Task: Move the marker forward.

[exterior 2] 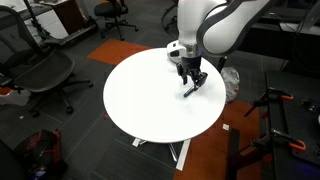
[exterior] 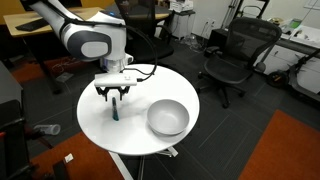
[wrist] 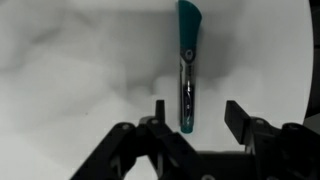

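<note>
The marker (wrist: 186, 70) is a slim dark stick with a teal cap, lying flat on the round white table (exterior: 95, 120). In the wrist view its near end lies between the two fingers of my gripper (wrist: 197, 115), which is open and not touching it. In both exterior views the gripper (exterior: 113, 95) (exterior 2: 190, 80) hangs just above the marker (exterior: 115, 110) (exterior 2: 189, 90), near the table's edge. The fingers straddle the marker with gaps on both sides.
A large round grey bowl (exterior: 167, 117) stands on the table beside the gripper. Office chairs (exterior: 232, 55) (exterior 2: 45, 75) stand around the table. The table's edge (exterior 2: 215, 110) is close to the marker.
</note>
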Robot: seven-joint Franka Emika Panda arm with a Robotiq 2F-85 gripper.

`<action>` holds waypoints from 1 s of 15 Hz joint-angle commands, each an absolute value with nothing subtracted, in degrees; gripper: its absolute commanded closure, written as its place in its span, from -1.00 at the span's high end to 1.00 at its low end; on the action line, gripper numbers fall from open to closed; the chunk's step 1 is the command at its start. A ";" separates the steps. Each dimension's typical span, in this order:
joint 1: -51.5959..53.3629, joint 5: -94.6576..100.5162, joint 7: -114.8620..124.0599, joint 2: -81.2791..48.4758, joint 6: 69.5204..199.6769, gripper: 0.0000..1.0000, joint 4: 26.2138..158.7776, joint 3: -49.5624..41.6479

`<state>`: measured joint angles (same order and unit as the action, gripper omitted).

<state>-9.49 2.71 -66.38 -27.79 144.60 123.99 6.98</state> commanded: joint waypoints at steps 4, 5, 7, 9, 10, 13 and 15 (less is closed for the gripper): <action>-9.76 -1.66 -65.85 -24.05 144.55 1.00 126.87 8.55; -9.84 -2.63 -65.91 -23.37 144.36 1.00 127.25 8.94; -9.08 -3.77 -64.19 -21.48 143.96 1.00 128.39 8.83; -7.80 -3.69 -61.32 -18.66 143.65 1.00 130.16 8.08; -7.17 -3.27 -59.40 -17.20 143.73 1.00 131.10 7.69; -5.46 -1.72 -53.84 -12.10 143.58 1.00 134.14 6.78; -4.56 -0.87 -50.71 -8.35 142.91 1.00 135.96 6.20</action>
<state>-6.60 -2.34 -55.70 -15.87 144.45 131.24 7.76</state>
